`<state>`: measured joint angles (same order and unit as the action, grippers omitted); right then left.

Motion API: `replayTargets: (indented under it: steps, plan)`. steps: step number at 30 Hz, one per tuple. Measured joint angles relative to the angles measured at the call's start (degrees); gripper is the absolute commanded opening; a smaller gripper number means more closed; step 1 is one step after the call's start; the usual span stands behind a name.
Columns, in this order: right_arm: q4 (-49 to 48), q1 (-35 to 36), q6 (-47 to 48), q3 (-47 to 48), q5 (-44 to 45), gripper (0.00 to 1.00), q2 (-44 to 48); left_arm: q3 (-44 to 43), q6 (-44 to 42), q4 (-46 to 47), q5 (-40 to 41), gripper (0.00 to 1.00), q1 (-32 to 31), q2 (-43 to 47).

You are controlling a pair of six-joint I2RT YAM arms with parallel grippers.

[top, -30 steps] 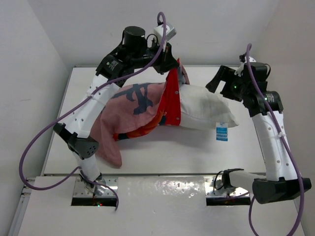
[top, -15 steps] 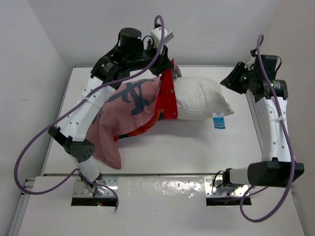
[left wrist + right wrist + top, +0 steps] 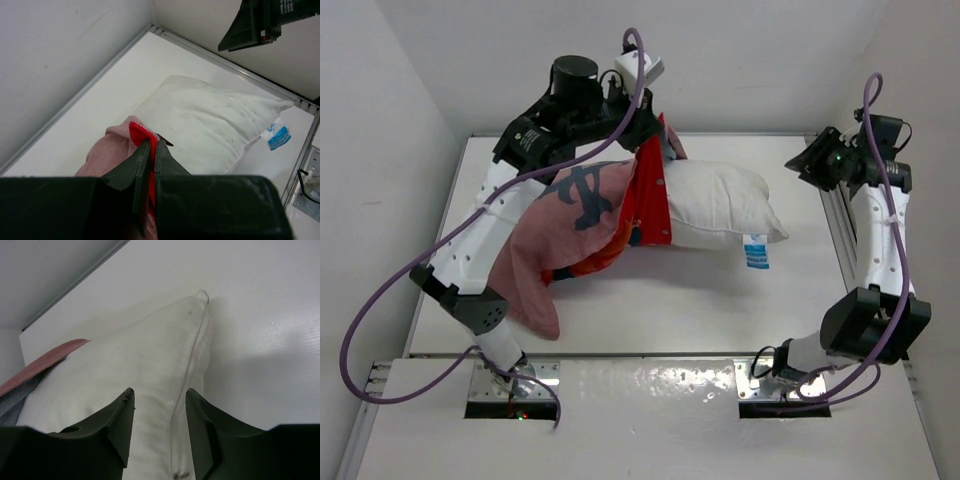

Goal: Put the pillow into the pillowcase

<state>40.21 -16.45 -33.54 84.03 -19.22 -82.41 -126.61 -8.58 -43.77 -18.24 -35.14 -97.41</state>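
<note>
Top view: the right gripper (image 3: 812, 160) has swung clear of the pillow (image 3: 720, 205), whose left end sits inside the mouth of the pillowcase (image 3: 585, 215). Left wrist view: the left gripper (image 3: 152, 146) is clamped on the red hem. Right wrist view: the fingers are apart and empty, so most of the insertion likely remains to be done.

Pillow (image 3: 720, 205) white, blue tag (image 3: 754, 252); pillowcase (image 3: 645, 200) pink, black print, red hem.

Robotics lab: bare white walls (image 3: 390, 100) box in a table (image 3: 700, 300).
</note>
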Motion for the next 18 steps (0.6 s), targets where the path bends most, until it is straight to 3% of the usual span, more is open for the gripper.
replayTargets:
  steps: [12,16,18]
  plan:
    - [-8.04,0.02,0.90,-2.29,-0.98,0.43,-8.98,0.94,-0.63,0.59,6.97,0.00,-0.02,8.26]
    - [-13.94,-0.83,-1.33,-12.96,-1.92,0.26,-8.22,0.55,-1.25,1.16,8.81,0.00,-0.15,8.39]
    - [-18.40,-1.64,-3.89,-22.21,-3.78,0.22,-6.95,-0.44,-1.53,0.96,9.49,0.00,-0.22,7.80]
